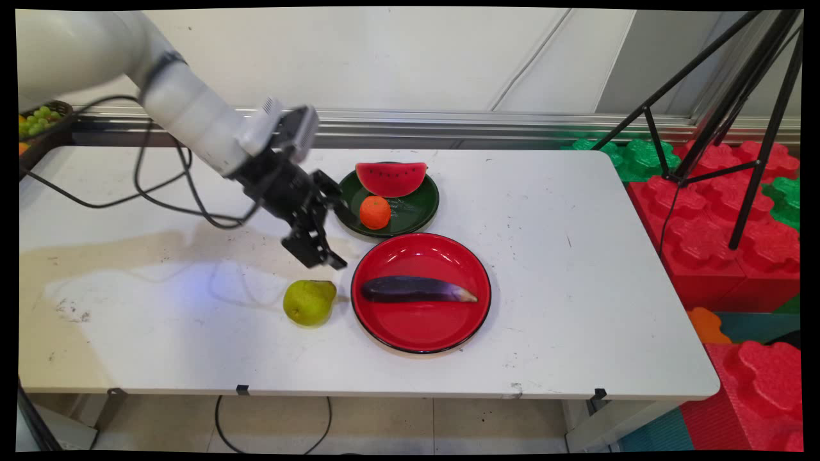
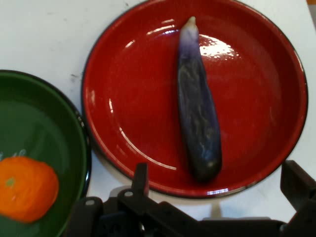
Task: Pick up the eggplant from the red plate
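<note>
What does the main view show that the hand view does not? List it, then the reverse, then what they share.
Main view only: the pear, the watermelon slice, the arm's cables, a tripod and red and green blocks. Hand view only: nothing new, just a closer look down. Both: the gripper, open and empty, the eggplant in the red plate, and the orange in the green plate.

I see a dark purple eggplant [image 1: 417, 289] on a red plate [image 1: 384, 256] with a black rim. The pear [image 1: 309, 301] is yellow-green, the orange [image 1: 375, 212] sits on a dark green plate [image 1: 419, 211].
</note>
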Tool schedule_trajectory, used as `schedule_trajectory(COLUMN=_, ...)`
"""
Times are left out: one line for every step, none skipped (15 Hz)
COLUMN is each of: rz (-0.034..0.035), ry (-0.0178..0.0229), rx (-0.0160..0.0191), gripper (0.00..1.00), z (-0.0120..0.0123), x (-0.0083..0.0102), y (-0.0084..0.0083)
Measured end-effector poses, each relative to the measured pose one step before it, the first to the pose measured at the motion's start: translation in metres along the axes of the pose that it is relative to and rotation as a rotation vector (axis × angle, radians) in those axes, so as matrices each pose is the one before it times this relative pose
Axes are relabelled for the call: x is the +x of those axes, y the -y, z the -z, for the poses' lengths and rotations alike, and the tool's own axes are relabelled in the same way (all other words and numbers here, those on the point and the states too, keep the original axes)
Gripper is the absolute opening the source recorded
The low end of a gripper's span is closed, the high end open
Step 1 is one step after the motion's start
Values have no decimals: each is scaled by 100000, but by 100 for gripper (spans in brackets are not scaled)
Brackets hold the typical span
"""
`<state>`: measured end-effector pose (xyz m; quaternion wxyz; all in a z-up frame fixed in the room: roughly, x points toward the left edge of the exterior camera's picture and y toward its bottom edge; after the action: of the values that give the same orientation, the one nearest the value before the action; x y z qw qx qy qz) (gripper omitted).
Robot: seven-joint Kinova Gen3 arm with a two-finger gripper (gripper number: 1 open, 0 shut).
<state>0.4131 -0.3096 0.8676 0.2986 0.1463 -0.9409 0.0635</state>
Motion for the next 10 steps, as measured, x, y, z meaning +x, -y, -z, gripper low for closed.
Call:
schedule_trajectory(rz=-1, ry=407, rx=-415, gripper=100, z=-991, x=81, y=-104)
schedule_trajectory(rz=47, ry=353, rx=-255, gripper=100, z=-643, x=31, y=-60)
schedule_trajectory(rz=60, ry=543, rx=-208, gripper=100, z=-966, x=36, y=-43)
schedule_trajectory(rz=168, ry=767, rx=-172, gripper=100, z=-1091, x=-30, y=-26)
schedule_trajectory(rz=162, ry=770, rx=-54, gripper=100, z=-1024, x=-41, y=24)
schedule_trajectory(rz=113, ry=652, rx=-76, gripper=100, z=-880, x=-32, y=38)
schedule_trajectory(rz=159, ry=715, rx=-103, gripper=100, z=-968, x=0, y=64)
schedule_trajectory(rz=127, ry=507, rx=4, gripper=100, z=-819, x=31, y=73)
schedule_trajectory(rz=138, ry=330, rx=11, gripper=100, z=-628, x=30, y=59)
schedule_trajectory(rz=150, ry=391, rx=-38, gripper=100, z=-769, x=74, y=88)
